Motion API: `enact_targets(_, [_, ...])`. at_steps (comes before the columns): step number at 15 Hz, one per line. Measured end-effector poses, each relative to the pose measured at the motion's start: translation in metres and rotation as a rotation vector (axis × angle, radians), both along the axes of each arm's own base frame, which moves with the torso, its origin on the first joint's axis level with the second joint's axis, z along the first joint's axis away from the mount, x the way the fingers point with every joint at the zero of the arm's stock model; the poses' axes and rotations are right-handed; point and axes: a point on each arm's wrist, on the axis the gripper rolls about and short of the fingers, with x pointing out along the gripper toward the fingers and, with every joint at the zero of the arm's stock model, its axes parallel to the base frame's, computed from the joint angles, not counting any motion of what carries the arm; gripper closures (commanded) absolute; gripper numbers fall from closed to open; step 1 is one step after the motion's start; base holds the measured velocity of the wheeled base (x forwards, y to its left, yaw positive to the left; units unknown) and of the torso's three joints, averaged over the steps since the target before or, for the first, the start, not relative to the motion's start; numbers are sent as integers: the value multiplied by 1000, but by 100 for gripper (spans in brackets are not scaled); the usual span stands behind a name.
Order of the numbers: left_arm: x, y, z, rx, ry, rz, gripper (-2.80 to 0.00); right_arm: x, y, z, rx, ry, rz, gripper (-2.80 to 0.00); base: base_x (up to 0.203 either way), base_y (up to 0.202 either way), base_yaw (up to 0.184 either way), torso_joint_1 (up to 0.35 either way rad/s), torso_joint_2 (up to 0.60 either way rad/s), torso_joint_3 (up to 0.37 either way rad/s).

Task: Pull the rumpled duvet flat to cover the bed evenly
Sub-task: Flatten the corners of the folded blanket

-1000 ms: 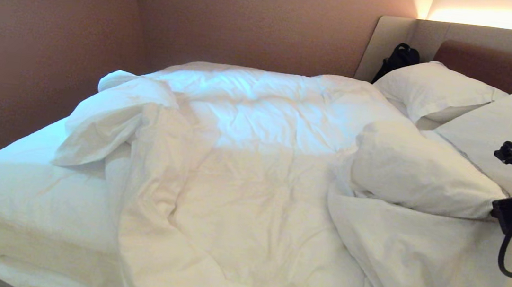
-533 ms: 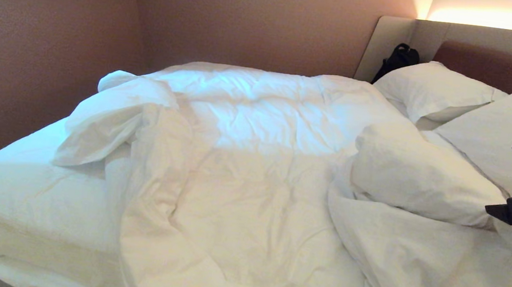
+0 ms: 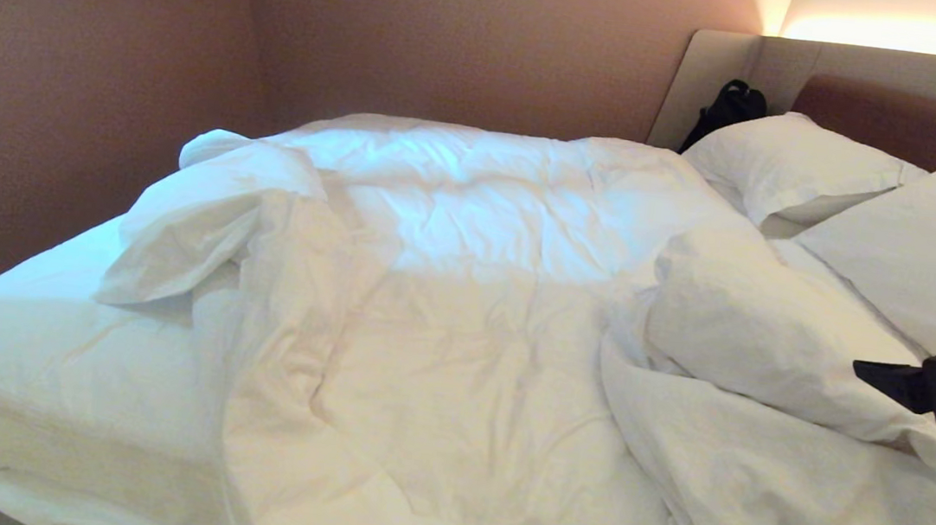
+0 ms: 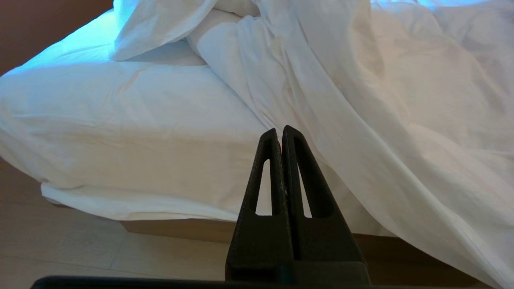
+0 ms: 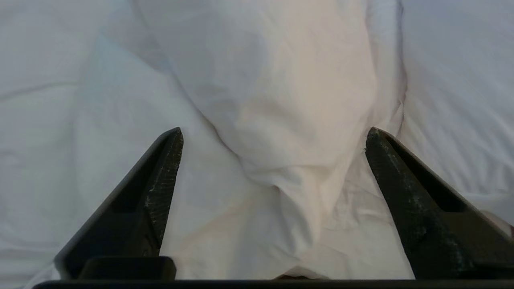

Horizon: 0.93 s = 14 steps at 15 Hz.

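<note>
The white duvet (image 3: 460, 340) lies rumpled across the bed (image 3: 34, 339). One corner is folded back at the left (image 3: 194, 216), and a puffy fold (image 3: 757, 328) is turned over near the pillows. My right gripper (image 3: 906, 310) hovers at the right edge just past that fold, open, with nothing between its fingers. In the right wrist view the gripper (image 5: 274, 134) stands wide over a creased hump of duvet (image 5: 281, 100). My left gripper (image 4: 280, 130) is shut and empty, low beside the bed, facing the hanging duvet edge (image 4: 361, 100).
Two white pillows (image 3: 792, 162) (image 3: 913, 248) lie against the padded headboard (image 3: 909, 118), with a black bag (image 3: 728, 107) in the corner. Pink walls close the far side. Bare fitted sheet (image 4: 120, 120) shows at the left, with tiled floor (image 4: 60, 249) below.
My right gripper has opened wider, moved in toward the duvet fold and begun to close again. The fold has sagged lower onto the bed. The left arm has not moved.
</note>
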Motion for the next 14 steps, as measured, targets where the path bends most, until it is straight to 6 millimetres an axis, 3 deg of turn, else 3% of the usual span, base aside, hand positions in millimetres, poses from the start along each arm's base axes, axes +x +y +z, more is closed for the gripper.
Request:
enact_targets(5, [0, 0, 0, 0, 0, -1, 0, 28, 10, -18, -1, 5, -4, 0, 0, 0, 0, 0, 0, 0])
enact_targets(10, [0, 0, 0, 0, 0, 0, 0, 67, 34, -43, -2, 5, -42, 0, 0, 0, 0, 0, 0, 0])
enact_targets(14, [0, 0, 0, 1, 0, 0, 0, 79, 53, -51, 18, -40, -51, 0, 0, 0, 0, 0, 0, 0])
